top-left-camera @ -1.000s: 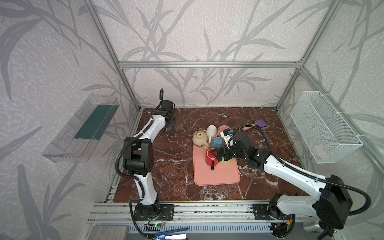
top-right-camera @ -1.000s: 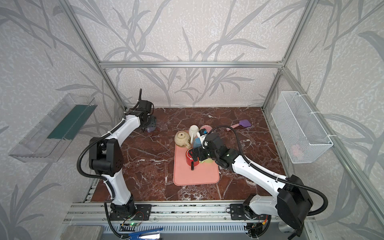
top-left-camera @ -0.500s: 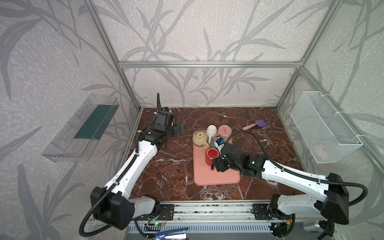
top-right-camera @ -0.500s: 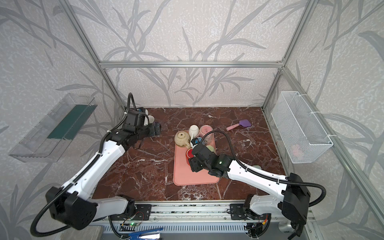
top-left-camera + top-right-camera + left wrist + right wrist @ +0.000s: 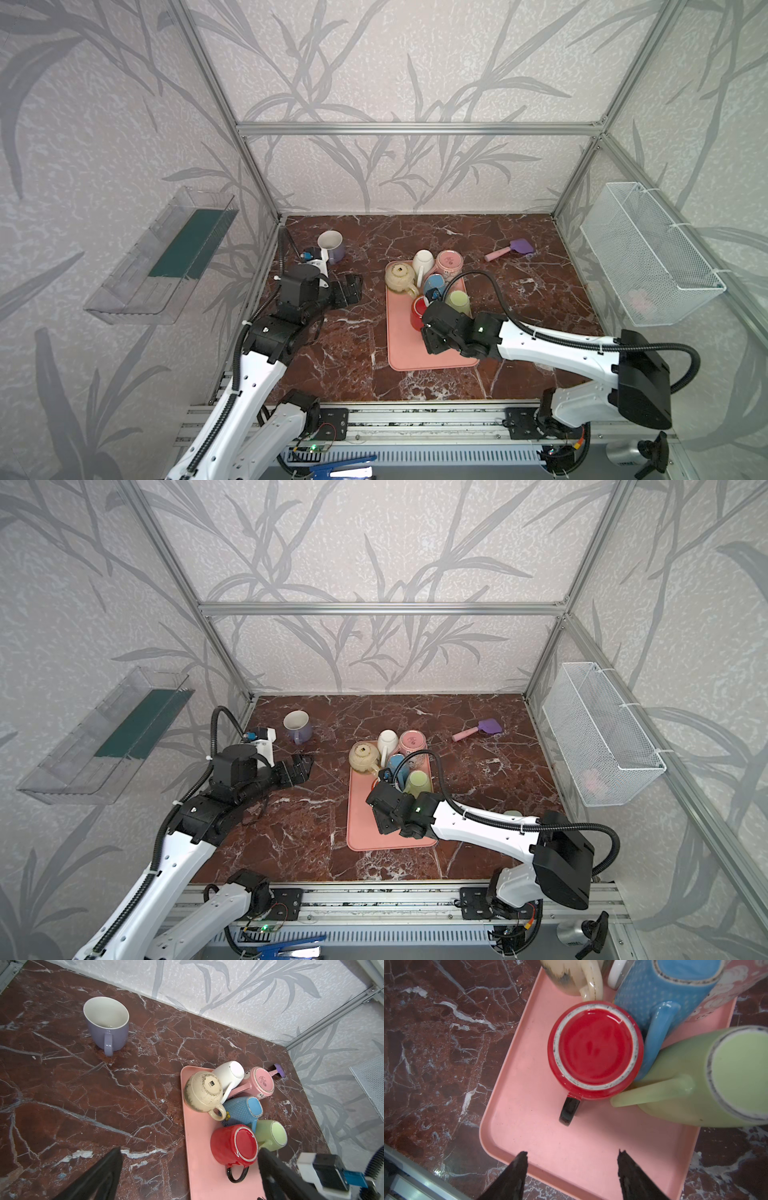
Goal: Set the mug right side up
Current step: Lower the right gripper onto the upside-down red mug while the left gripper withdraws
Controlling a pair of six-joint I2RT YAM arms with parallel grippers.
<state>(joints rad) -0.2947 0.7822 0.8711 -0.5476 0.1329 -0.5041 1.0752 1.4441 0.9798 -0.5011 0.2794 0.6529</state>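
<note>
The right hand (image 5: 572, 1154) hangs over the near, bare part of the pink tray (image 5: 542, 1130). Its fingers stand partly apart and grip nothing. Just beyond them the red mug (image 5: 595, 1049) sits upside down on the tray, base up, with its black handle pointing back toward the hand. The fingers do not touch it.

Beside it on the right is the green mug (image 5: 716, 1076), also base up, its handle against the red mug. The blue mug (image 5: 664, 987) stands just behind, pressed against both.

The left hand (image 5: 190, 1151) hovers over the bare surface (image 5: 519, 291) left of the tray. Its fingers are spread wide and it holds nothing.

Farther back on the tray, the cream mug (image 5: 202, 1091), white mug (image 5: 230, 1072) and pink mug (image 5: 261, 1081) cluster together, all bottoms up. The white one leans between the other two.

Past the tray on the right, a purple-headed spatula (image 5: 511, 248) lies on the surface. At the far left, well apart from the tray, the purple mug (image 5: 107, 1024) stands upright, mouth up, with its handle toward the left hand.
</note>
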